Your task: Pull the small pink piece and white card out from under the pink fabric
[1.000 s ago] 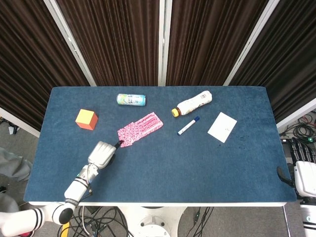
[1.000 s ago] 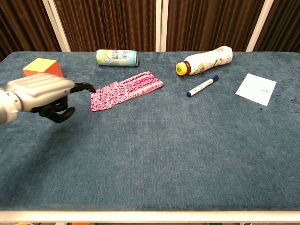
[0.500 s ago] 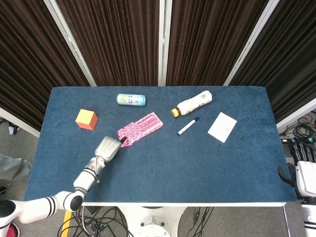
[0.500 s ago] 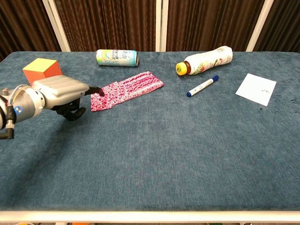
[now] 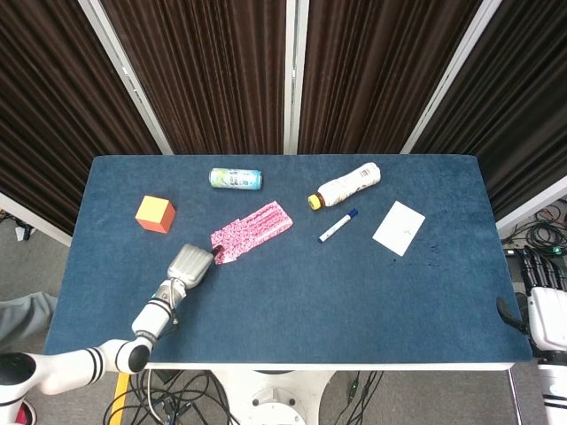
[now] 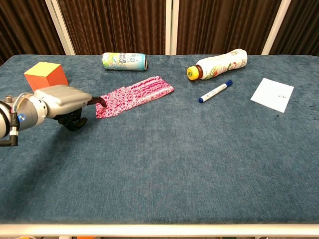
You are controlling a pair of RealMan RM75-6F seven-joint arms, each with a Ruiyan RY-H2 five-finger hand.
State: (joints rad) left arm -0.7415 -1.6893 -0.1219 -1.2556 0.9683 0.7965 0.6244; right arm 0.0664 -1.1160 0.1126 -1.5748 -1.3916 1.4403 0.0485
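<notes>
1. Reaching across the lower left of the frame, the left hand has shifted slightly and come down over the last second at the edge of the pink fabric, and its dark fingertips touch, and seem to hook, the near left corner of the cloth.
2. That contact suggests the step in hand is sliding the small pink piece away from the larger fabric.
3. Hand state: the back of the hand faces up and the fingers extend forward, low over the table; whether they pinch the cloth or only press on it cannot be told.
4. Arm pose: the forearm runs from the lower left edge of the head view diagonally up toward the cloth, wrist nearly level with the tabletop.
5. Task objects: the fabric lies flat left of centre. The small pink piece shows at its left end, under the fingertips. A white card lies uncovered at the right, well apart from the fabric.
6. Right hand: parked off the table at the lower right edge of the head view; its fingers cannot be made out.
</notes>
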